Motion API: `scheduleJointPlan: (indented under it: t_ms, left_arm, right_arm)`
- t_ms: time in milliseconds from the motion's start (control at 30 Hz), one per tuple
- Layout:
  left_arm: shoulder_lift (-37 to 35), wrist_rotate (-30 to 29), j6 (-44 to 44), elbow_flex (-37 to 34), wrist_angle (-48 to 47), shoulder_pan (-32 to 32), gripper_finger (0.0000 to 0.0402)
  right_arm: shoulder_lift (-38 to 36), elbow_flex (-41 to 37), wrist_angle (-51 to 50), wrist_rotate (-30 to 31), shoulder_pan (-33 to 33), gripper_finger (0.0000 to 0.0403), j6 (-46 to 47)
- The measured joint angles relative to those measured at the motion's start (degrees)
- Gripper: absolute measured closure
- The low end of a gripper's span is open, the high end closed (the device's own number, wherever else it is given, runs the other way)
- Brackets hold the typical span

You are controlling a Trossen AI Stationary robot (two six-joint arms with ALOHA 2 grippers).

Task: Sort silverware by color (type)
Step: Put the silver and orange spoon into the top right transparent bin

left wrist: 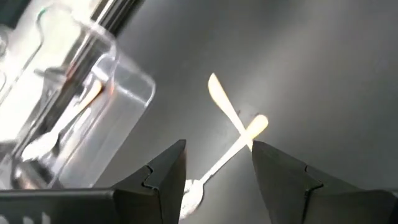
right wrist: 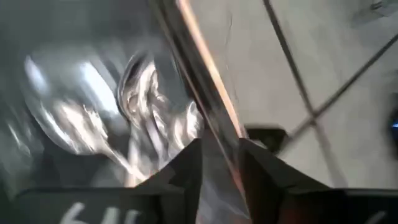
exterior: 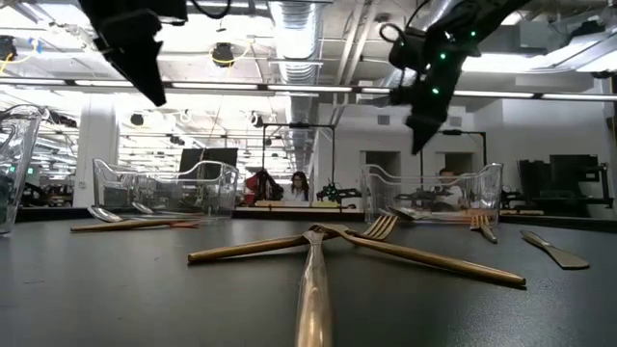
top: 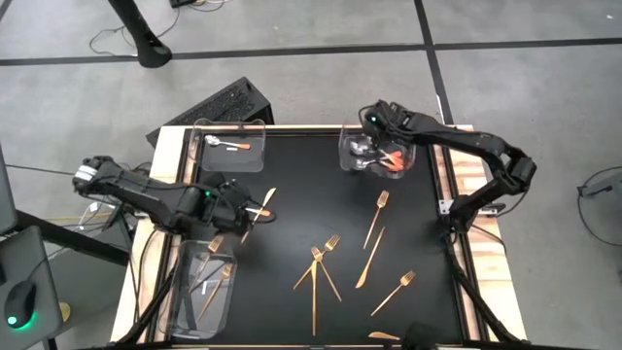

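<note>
My left gripper [top: 243, 209] hangs open at the mat's left side, above a gold knife [left wrist: 225, 106] that crosses another utensil [left wrist: 231, 149]; both lie flat on the mat. My right gripper [top: 372, 124] stands open over the clear far-right tray [top: 346, 160], which holds red-handled spoons [top: 389, 160]. In the right wrist view these spoons [right wrist: 149, 106] are blurred. A far-left tray [top: 202, 131] holds one spoon [top: 231, 145]. A near-left tray [top: 180, 311] holds gold pieces [top: 214, 282]. Gold forks [top: 379, 209] and knives [top: 370, 255] lie loose on the mat.
More forks [top: 326, 248] lie crossed mid-mat, with another fork [top: 394, 292] and a knife [top: 384, 336] toward the near right. A black box [top: 219, 105] lies beyond the table's far edge. In the low view, crossed forks [exterior: 318, 241] lie close to the camera.
</note>
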Motion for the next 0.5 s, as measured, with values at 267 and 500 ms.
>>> scheduleJointPlan:
  t_ms: [267, 500]
  left_arm:
    - [0.0, 10.7, 16.6, -8.1, 21.8, 9.3, 0.0235]
    - [0.1, 23.4, 21.7, -16.9, 23.0, 19.9, 0.0235]
  right_arm:
    - [0.2, 0.0, 8.3, -20.4, 6.3, 0.0224, 13.3]
    - [0.2, 0.0, 11.5, -20.0, 15.0, 0.0234, 14.6]
